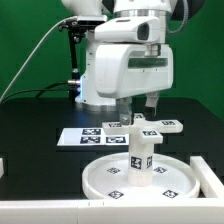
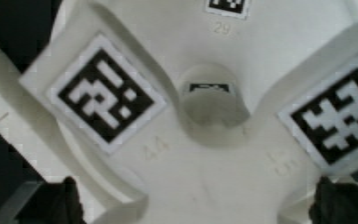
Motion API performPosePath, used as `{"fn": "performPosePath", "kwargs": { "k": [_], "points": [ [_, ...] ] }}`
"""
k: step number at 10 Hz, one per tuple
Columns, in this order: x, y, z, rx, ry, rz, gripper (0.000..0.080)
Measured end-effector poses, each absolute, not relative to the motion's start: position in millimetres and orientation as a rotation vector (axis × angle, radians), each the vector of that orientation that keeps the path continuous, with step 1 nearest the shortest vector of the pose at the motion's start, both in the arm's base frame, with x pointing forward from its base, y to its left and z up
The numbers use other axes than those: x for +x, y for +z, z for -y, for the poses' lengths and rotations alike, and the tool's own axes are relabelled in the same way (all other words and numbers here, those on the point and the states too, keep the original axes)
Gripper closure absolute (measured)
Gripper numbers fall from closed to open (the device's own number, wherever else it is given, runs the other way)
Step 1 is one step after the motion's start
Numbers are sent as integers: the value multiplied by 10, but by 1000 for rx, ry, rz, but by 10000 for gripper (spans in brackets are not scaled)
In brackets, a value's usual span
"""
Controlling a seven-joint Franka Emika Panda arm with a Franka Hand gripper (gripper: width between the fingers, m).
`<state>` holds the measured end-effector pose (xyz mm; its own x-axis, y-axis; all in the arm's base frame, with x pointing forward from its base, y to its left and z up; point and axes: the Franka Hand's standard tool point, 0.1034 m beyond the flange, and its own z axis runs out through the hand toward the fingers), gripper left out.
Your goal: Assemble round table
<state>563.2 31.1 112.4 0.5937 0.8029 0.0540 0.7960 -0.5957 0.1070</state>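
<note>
Only exterior view shows whole stack: round disc (image 1: 140, 180) on counter (image 1: 30, 130), cylinder leg (image 1: 140, 150) upright at centre, cross-shaped foot (image 1: 150, 127) on top, directly under tool (image 1: 136, 104). Wrist view: foot (image 2: 202, 110) close-up, fingertips (image 2: 60, 195) spread apart, gripping nothing.

The foot (image 1: 152, 127) sits atop the upright leg (image 1: 139, 152) in the middle of the disc (image 1: 110, 184), blocking any straight drop there; the arm (image 1: 125, 60) hangs close above it; the marker board (image 1: 88, 136) lies flat behind; black counter (image 1: 30, 130) on the exterior view's left lies open
</note>
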Motion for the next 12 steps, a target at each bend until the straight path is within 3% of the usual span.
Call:
{"fn": "performPosePath", "kwargs": {
  "k": [12],
  "points": [
    [5683, 1062, -441, 2833, 166, -1197, 150]
  ]
}}
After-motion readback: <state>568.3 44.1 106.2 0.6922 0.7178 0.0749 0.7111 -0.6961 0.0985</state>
